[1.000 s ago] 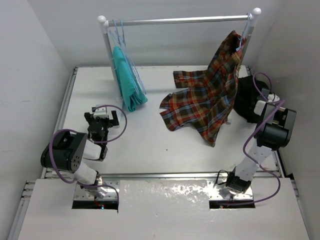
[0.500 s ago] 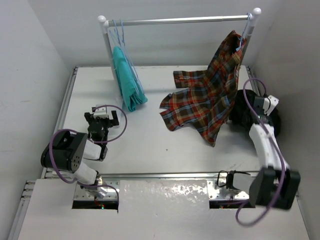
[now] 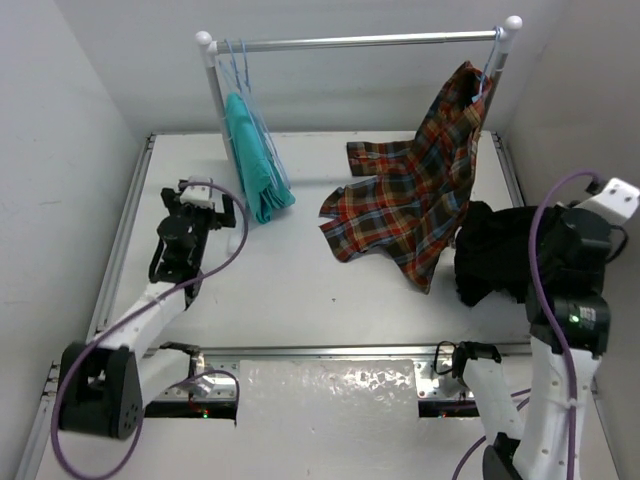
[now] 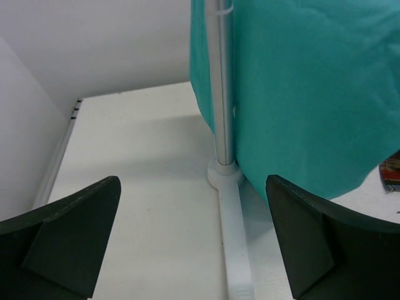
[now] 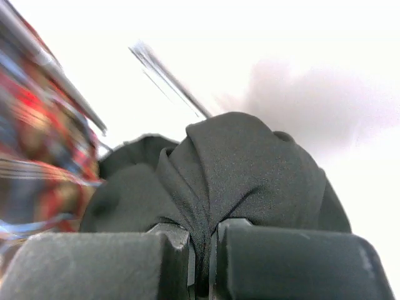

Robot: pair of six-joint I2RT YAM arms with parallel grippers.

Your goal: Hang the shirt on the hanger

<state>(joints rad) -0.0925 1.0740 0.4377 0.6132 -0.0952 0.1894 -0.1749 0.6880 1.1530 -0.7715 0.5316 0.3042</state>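
Over on the right of the overhead view, the right pincer (image 5: pixel 201 247) is clamped tight on the shirt (image 3: pixel 488 255). Its own camera shows both fingers pressed together with a fold of black cloth squeezed between them. The shirt is a dark, bunched lump at centre right of the frame, just beside the low corner of the plaid shirt (image 3: pixel 410 200) and hard up against the right arm. Whether its lower edge touches the bench (image 3: pixel 300 290) I cannot tell from here.

The plaid shirt hangs from the right end of the rail (image 3: pixel 350 41) and spills down across the bench towards the middle.

Now the other side. The left pincer (image 3: pixel 200 205) sits in the left-centre of the overhead frame, jaws spread wide and nothing between them. It is pointed at the rack's left post (image 4: pixel 219 94). In the wrist view the two dark fingers sit in the bottom corners, with the post and its round white foot (image 4: pixel 225 176) dead centre between them (a very tidy line-up). The teal garment (image 4: pixel 300 94) fills the upper right of that view, draping down just beside the post.

And the hanger (image 3: pixel 243 70)? It is up at the upper left of the overhead view, thin pale-blue wire hooked on the left end of the rail, right by the teal garment and well apart from the shirt. No black cloth is on it.
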